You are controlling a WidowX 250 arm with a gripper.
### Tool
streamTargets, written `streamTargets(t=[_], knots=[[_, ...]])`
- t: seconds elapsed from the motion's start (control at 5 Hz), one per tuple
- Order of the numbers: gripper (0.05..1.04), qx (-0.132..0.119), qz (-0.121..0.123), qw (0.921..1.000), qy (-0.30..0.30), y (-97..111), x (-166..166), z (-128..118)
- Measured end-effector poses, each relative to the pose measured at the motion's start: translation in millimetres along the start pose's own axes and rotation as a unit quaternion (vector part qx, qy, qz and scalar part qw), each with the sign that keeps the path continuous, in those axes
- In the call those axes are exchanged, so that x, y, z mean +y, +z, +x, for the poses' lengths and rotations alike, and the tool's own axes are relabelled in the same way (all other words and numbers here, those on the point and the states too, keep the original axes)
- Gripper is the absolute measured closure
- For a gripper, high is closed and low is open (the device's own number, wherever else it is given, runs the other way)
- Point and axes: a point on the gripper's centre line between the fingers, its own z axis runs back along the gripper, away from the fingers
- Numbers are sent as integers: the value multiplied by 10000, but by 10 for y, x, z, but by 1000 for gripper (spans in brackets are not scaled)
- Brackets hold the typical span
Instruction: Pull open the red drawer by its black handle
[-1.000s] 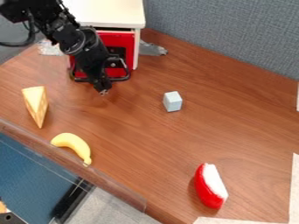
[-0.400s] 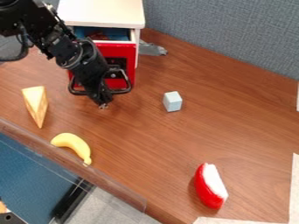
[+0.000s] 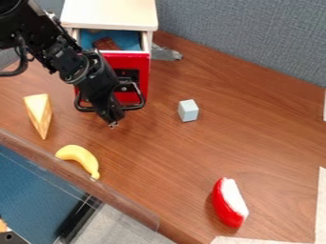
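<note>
Gripper (image 3: 113, 125) was at nine o'clock, by handle (image 3: 135, 107); could not tell its opening. Drawer (image 3: 137, 66) seemed light, stiff; handle's middle suited hold.

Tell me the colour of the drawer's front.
The drawer's front is red, seen best in the camera view.

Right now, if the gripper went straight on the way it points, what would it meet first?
Probably the wooden tabletop: the gripper points down at it, with the banana to one side and the pale block to the other. How big the gap is, I cannot tell.
</note>
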Motion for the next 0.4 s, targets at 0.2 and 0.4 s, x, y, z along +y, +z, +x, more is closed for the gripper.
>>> streamTargets(t=[0.2, 0.4], knots=[[835, 24, -21, 10000, 7, 13, -76, -32], [835, 20, -27, 10000, 36, 19, -108, -41]])
